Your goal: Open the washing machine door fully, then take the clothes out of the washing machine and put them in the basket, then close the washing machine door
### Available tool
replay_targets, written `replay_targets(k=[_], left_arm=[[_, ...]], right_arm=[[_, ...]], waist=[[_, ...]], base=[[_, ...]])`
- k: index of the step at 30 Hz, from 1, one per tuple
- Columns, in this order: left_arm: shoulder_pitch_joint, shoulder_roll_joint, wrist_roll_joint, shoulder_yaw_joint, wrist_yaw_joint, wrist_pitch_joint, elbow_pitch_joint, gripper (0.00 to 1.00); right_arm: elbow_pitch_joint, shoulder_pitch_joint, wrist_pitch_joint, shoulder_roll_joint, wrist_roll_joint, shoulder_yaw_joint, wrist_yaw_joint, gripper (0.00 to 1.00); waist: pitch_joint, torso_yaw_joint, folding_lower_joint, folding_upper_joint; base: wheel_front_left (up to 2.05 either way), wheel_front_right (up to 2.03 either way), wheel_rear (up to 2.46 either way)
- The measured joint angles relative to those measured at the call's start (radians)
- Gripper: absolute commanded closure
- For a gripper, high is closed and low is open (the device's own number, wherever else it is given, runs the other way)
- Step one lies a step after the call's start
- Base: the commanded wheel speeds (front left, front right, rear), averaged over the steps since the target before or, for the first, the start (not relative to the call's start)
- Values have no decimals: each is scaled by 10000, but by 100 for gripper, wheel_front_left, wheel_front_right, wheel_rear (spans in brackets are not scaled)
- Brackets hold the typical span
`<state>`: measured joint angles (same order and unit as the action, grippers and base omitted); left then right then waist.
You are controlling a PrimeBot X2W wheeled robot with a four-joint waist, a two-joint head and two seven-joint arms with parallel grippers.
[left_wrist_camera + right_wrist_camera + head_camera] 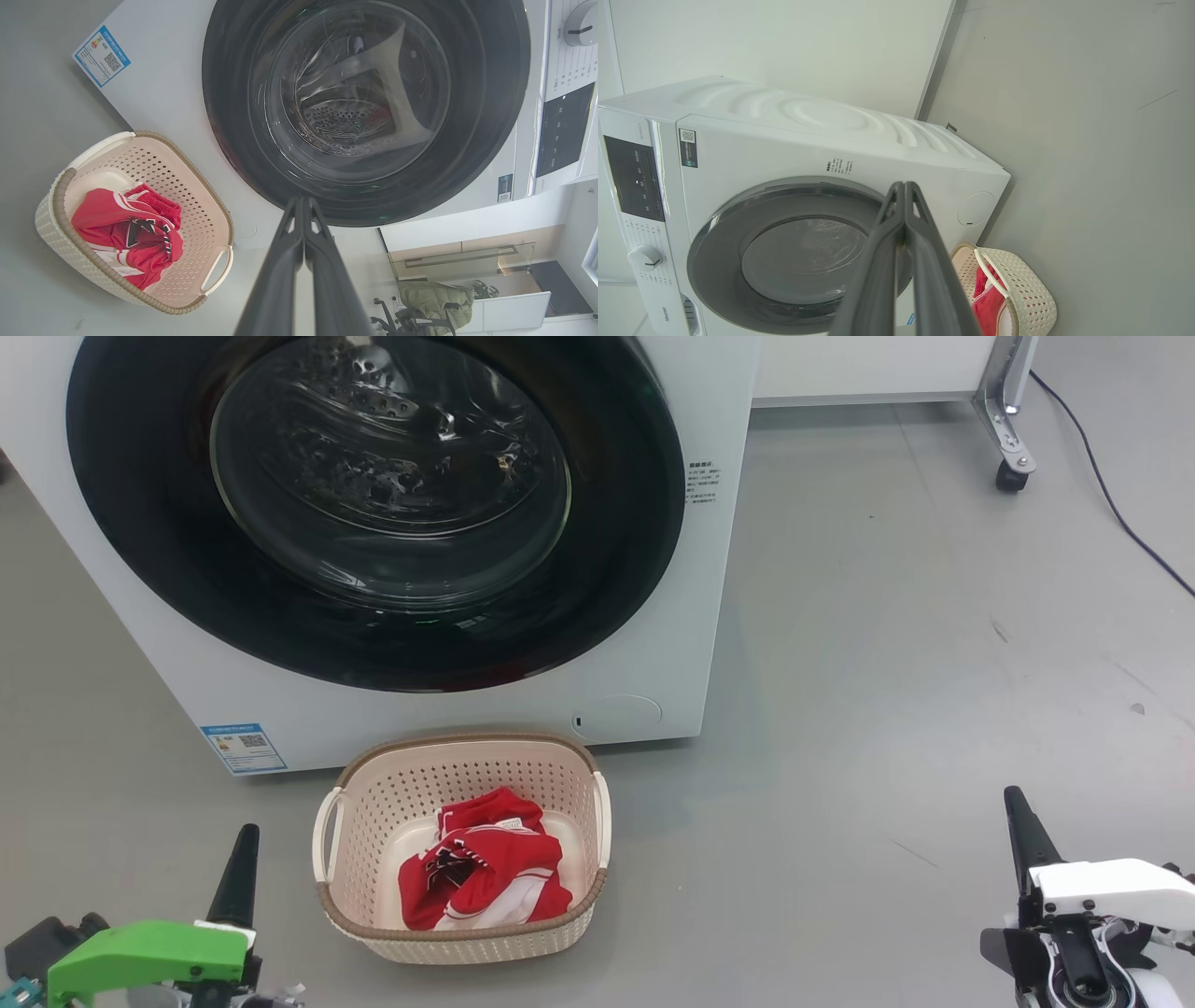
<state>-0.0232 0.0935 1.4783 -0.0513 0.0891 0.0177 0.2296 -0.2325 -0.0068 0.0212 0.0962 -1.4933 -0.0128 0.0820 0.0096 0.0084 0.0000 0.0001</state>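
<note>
The left gripper [246, 831] is seen at the lower left of the head view with its two long dark fingers pressed fully together. Nothing is held between them or touched by them, and in its own wrist view the fingers are shown meeting tip to tip, with small cut-outs near the tips. The right gripper [1014, 795] is likewise closed completely at the lower right, empty and well apart from everything else. The washing machine door [392, 504] is shut flat against the front of the washing machine [719, 616]. A wide glossy black ring is set round a bulging clear glass bowl, through which the perforated steel drum can be made out (reflections cross the glass). The cabinet is smooth and white, with a small blue sticker [243, 749] low on its front. The basket [467, 740] is placed on the grey floor [887, 663] just in front of the machine, below the door. It is rectangular with rounded corners, made of cream plastic pierced by rows of small holes, edged by a brown woven-look rim and fitted with white side handles. The clothes [481, 877] are heaped inside it: crumpled bright red fabric with white stripes and a small black mark.
</note>
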Motion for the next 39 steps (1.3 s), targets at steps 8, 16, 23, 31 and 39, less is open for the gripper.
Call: replay_targets(k=[8,16,23,31,39], left_arm=[[-77,-48,947,280,130,180,163,100],[-214,-65,1825,531,232,337,259,100],[-233,-73,1825,537,232,337,301,100],[-237,-75,1825,543,234,337,328,100],[-243,-77,1825,550,309,339,370,100]], right_arm=[[-73,-144,-219,35,-1076,182,142,100],[-163,-330,-422,105,-1962,355,301,100],[-203,-333,-422,107,-1962,364,301,100],[-251,-369,-424,107,-1962,374,303,100],[-305,-417,-424,107,-1962,382,311,100]], waist=[[-33,-46,0,0],[-59,-83,0,0],[-60,-84,0,0],[-63,-83,0,0],[-64,-84,0,0]], base=[[0,0,0],[0,0,0],[0,0,0],[0,0,0],[0,0,0]])
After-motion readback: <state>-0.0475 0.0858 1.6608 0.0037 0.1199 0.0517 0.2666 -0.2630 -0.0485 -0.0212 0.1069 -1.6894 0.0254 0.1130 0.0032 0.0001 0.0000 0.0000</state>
